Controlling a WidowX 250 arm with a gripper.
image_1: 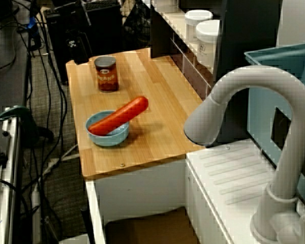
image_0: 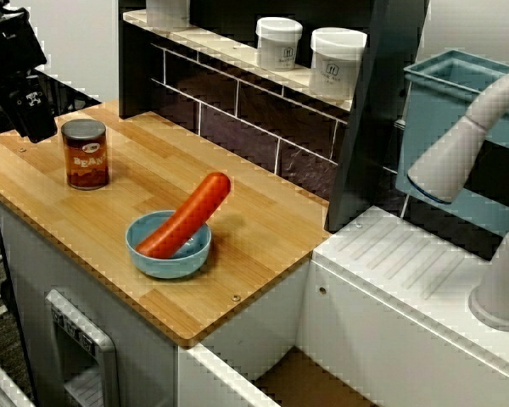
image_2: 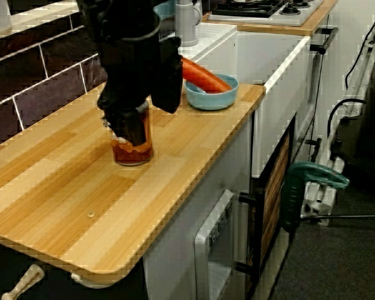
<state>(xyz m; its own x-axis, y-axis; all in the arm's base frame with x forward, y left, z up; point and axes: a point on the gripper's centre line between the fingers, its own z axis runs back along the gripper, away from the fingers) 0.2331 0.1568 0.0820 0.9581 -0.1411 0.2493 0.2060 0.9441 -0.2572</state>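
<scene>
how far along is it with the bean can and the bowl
Done: the red sausage lies tilted in the blue bowl. In hand: the claw hangs beside the bean can, seemingly apart from it. Left: the can stands upright on the wooden counter, not gripped.

A wooden counter [image_0: 263,237] backs onto dark wall tiles [image_0: 237,119], beside a white sink unit [image_0: 407,280] with a grey tap [image_1: 254,79].
</scene>
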